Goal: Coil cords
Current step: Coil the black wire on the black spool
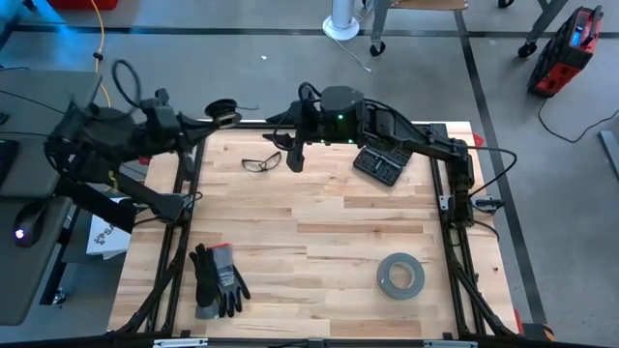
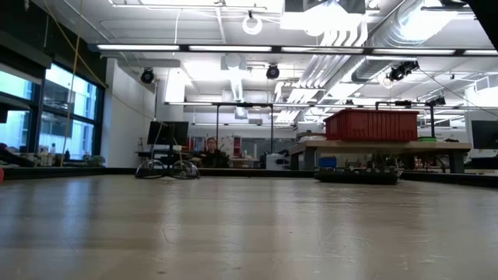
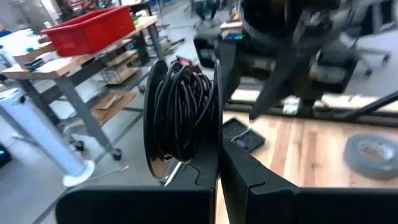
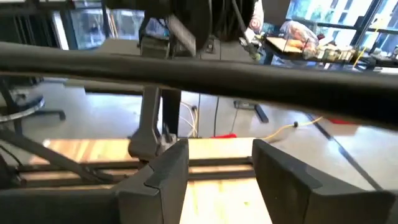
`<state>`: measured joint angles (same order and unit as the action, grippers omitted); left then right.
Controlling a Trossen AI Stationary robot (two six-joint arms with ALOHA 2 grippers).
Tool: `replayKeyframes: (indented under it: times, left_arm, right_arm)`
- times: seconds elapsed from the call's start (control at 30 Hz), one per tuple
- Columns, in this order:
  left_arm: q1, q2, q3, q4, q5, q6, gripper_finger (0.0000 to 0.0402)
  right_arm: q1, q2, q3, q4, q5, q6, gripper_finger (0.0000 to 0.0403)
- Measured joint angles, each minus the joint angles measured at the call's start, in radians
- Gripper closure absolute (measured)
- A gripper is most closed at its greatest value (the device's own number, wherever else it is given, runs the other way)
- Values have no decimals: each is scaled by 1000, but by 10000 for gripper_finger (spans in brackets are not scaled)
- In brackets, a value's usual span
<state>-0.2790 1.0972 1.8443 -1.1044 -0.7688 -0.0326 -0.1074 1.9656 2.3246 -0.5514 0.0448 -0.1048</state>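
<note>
At the table's far edge, left of centre, the left gripper (image 1: 215, 118) holds the spool (image 1: 221, 110) up off the wood, jaws closed on its flange; in the left wrist view the spool (image 3: 180, 118) sits upright between the fingers (image 3: 239, 168) w/ the cord (image 3: 186, 109) wound on it in many dark turns. Most of the coiling looks done, judging by how full the spool is. A short thin tail seems to stick out beside the spool in the high view; can't tell if it's loose cord or part of the arm. Right gripper (image 1: 295, 155) hangs near the table's far middle, just right of the spool, jaws apart w/ nothing between them (right wrist view (image 4: 214, 168)). Left to do, prob.: tuck any tail, set spool down. Glasses (image 1: 261, 161), tape roll (image 1: 399, 275), gloves (image 1: 218, 280) lie on the table (image 1: 319, 232), well apart from the spool.
</note>
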Motion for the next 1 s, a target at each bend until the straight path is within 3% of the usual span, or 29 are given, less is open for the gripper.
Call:
replayKeyframes:
  times: [0.27,0.63,0.77,1.0]
  left_arm:
    - [0,0,47,3,101,-20,401]
    - [0,4,51,4,134,-53,401]
    - [0,4,51,13,134,-53,401]
    - [1,6,51,79,161,-44,400]
  right_arm:
    - [13,-2,0,-15,31,-146,229]
    - [-11,-8,0,63,27,-72,229]
    - [-13,-7,0,63,-36,-53,229]
    - [-21,3,-1,62,-57,-158,230]
